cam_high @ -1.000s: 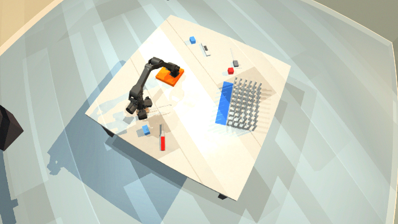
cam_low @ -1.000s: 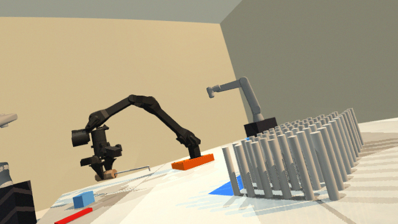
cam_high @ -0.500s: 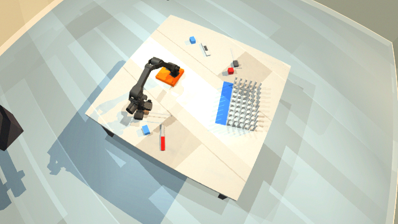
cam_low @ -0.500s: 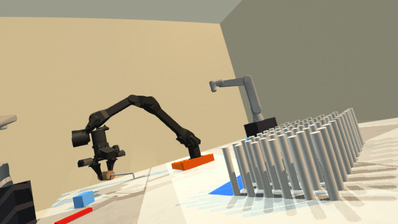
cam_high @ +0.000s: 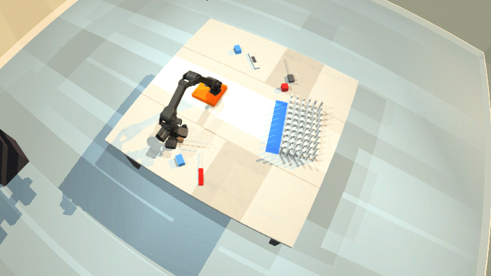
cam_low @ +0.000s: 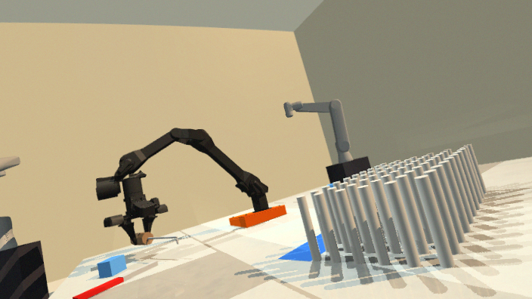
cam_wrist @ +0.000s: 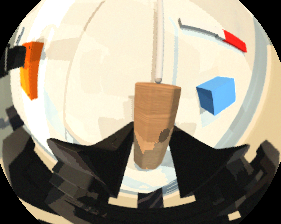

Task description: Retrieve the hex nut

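Top cam high, ext low; both see spacers (cam_high: pixel 302 128) (cam_low: pixel 396 217)

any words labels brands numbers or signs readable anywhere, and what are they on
No readable text in any view.
The wooden handle shows a dark patch, no lettering that can be made out.
The orange base plate shows none either.
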You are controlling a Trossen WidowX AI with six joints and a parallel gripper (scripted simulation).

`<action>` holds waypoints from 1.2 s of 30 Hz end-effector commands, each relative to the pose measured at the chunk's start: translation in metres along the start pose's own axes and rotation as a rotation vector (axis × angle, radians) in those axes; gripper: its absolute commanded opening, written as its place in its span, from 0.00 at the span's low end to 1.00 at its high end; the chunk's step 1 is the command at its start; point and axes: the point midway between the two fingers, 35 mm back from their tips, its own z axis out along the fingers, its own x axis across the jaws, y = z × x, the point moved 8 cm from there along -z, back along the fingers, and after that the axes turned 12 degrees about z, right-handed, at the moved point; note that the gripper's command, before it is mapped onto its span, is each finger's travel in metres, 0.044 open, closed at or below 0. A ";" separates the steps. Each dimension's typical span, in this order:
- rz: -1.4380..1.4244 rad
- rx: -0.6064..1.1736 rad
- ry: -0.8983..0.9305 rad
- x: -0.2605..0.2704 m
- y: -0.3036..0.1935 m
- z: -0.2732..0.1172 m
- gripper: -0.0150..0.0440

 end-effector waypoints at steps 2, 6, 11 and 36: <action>0.001 0.000 0.008 0.001 0.000 0.012 0.25; 0.001 0.000 0.006 0.001 0.000 0.018 0.25; 0.001 0.000 0.004 0.002 0.000 0.027 0.25; 0.007 -0.001 -0.010 0.003 0.001 0.043 0.57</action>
